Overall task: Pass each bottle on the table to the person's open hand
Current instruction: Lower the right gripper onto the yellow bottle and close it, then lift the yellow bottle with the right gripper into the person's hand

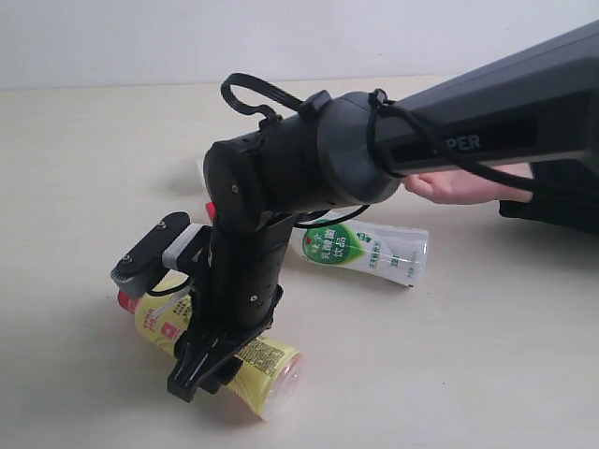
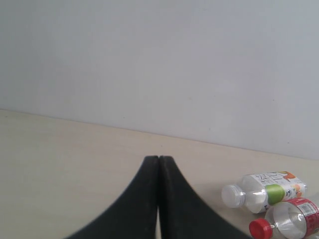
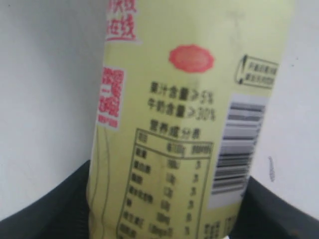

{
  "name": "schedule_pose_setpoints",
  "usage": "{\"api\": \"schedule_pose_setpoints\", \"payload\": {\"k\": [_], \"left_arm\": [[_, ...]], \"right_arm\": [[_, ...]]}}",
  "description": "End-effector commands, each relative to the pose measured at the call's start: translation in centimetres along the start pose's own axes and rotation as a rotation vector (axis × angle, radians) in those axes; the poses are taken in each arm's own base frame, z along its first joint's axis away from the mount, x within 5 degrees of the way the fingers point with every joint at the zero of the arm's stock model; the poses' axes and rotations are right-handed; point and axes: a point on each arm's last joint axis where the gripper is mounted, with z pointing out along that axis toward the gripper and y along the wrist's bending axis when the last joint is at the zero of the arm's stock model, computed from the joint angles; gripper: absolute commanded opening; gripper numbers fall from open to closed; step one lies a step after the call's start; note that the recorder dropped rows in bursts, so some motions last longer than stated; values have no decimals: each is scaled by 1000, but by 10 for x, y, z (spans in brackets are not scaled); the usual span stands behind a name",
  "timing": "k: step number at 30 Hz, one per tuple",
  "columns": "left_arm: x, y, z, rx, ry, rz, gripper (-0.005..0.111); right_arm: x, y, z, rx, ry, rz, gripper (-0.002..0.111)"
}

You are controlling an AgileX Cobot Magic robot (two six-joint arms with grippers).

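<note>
While lying on its side on the worktop [image 1: 487,355], the red-capped yellow-label bottle [image 1: 267,360] is hiding its contents behind its printed wrap; the jaws of the right gripper [image 1: 204,372] are standing wide astride it, those of the left gripper [image 2: 158,160] pressing together.

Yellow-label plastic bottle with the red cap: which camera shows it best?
The exterior view: the yellow-label plastic bottle with the red cap lies on its side on the pale table, cap to base, the black right gripper straddling its middle. The right wrist view shows only its label close up; the left wrist view misses it.
</note>
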Motion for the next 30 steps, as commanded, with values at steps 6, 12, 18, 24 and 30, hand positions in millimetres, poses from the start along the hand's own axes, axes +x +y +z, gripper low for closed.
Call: {"api": "schedule_pose_setpoints", "payload": {"k": [6, 12, 18, 24, 30], "left_arm": [[0, 0, 0, -2, -6, -1, 1], [0, 0, 0, -2, -6, -1, 1], [0, 0, 0, -2, -6, -1, 1], [0, 0, 0, -2, -6, -1, 1], [0, 0, 0, -2, -6, -1, 1]], "right_arm": [[0, 0, -1, 10, -2, -18, 0], [-1, 0, -8, 19, -19, -29, 0], [-3, 10, -55, 33, -108, -54, 0], [6, 23, -132, 111, -270, -80, 0], [37, 15, -199, 259, -337, 5, 0]]}}
